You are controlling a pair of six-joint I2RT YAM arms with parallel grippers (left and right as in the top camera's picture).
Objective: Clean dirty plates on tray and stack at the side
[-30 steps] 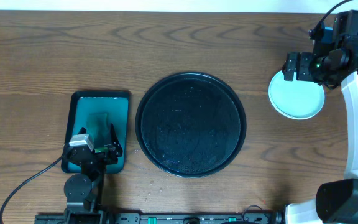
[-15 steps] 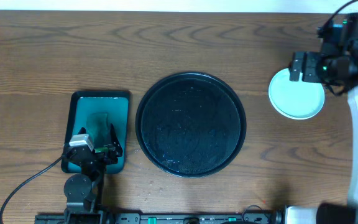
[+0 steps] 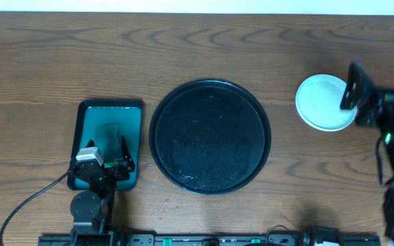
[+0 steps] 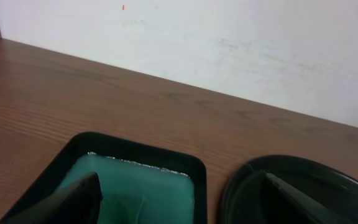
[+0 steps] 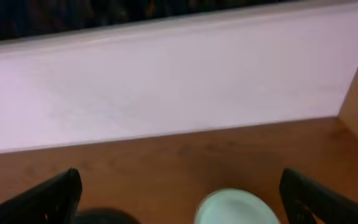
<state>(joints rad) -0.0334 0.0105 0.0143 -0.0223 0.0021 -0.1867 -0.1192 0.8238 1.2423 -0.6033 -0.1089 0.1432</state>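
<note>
Black right tool (image 5: 179, 177) spread wide, hovering beside plates (image 3: 323, 102)

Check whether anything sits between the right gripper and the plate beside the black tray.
Nothing visible does. The right gripper hangs open at the right edge of the plate. In its wrist view the plate shows between the fingers, with only bare table before it.

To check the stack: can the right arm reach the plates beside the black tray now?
Probably yes: the open right gripper hangs at the edge of the plates, and nothing stands between them.
</note>
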